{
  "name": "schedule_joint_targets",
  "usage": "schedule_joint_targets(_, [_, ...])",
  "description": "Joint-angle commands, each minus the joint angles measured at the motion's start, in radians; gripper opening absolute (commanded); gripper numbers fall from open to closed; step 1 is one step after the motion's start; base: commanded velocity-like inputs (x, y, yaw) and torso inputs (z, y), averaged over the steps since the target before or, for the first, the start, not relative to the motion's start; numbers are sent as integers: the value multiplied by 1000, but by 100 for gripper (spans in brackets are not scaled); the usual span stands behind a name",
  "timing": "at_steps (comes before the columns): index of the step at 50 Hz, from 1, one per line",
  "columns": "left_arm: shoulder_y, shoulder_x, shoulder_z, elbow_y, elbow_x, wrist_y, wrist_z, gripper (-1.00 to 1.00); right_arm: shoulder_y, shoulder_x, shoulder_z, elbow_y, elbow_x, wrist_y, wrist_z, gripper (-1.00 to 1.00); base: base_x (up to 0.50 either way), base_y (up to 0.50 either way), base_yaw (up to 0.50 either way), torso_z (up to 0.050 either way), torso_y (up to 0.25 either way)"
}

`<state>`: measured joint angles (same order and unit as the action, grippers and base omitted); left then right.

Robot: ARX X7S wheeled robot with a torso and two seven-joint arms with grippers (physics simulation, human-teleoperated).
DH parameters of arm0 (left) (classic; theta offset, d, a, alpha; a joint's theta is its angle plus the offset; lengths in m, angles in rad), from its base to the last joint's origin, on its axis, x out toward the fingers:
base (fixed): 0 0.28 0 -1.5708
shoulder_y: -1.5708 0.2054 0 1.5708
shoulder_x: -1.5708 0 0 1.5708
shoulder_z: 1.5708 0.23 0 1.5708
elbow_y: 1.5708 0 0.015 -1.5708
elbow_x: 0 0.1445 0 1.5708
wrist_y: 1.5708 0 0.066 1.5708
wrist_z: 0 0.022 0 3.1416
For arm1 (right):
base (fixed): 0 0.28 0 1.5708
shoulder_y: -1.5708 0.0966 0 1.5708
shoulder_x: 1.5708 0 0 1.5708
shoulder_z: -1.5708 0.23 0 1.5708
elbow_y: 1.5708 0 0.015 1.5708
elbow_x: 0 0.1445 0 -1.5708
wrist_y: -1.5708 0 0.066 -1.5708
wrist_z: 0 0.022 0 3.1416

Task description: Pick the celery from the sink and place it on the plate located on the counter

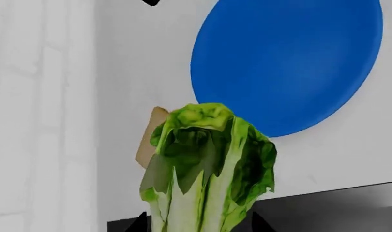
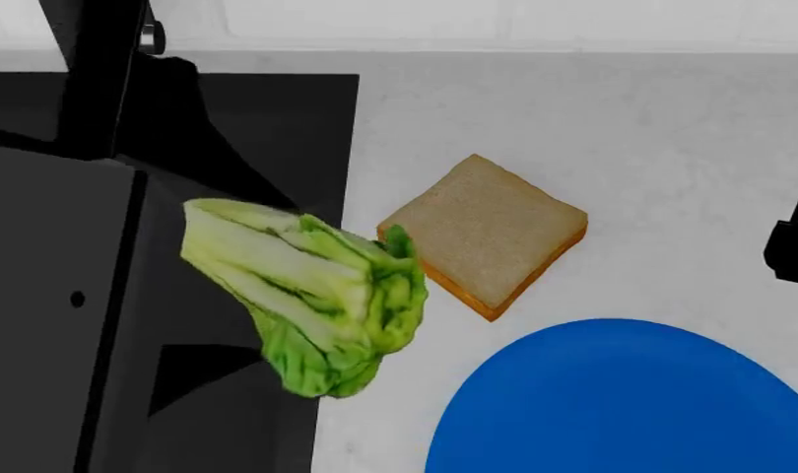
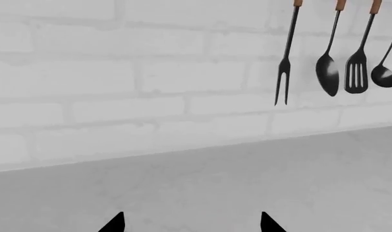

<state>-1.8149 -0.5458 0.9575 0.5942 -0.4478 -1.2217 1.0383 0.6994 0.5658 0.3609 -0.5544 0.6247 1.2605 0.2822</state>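
Celery (image 2: 313, 301) hangs clamped in the left gripper (image 1: 199, 227), above the sink (image 2: 57, 296) edge. Bread slice (image 2: 485, 235) lies ahead; plate (image 2: 623, 404) nearer, rightward. Advise carrying clear of the bread, releasing over plate centre. Right gripper (image 3: 190, 223) stands apart, idle.

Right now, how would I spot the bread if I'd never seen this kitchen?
Find the white counter beside the black sink. The bread slice lies flat there, just beyond the big blue plate. It is the only square, tan thing; the plate is round, and the celery is leafy green.
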Motion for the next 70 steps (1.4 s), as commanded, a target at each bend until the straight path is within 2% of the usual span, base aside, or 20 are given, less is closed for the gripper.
schedule_joint_targets(1, [-19,4,63,-53,106,248,-4,-100,-2,-4,4,-2,6,-3,4,100,0,0,0,0,0])
schedule_joint_targets(20, [107,-14,116,-197,316,897,-87,-100,-1,-7,4,-2,15,-3,12,100,0,0,0,0,1])
schedule_joint_targets(26, [126,-2,104,-217,318,988,-108,-100,-3,-8,2,0,15,-7,13,100,0,0,0,0,0])
schedule_joint_targets(29, [154,17,93,-243,317,1092,-131,-100,-8,-8,8,-3,18,-7,13,100,0,0,0,0,0])
schedule_joint_targets(45, [193,74,109,-249,292,1137,-148,-100,-22,-3,25,-13,30,-4,15,100,0,0,0,0,0])
schedule_joint_targets(70, [263,120,177,-246,348,1203,-180,-100,-32,-1,45,-29,50,8,25,100,0,0,0,0,0])
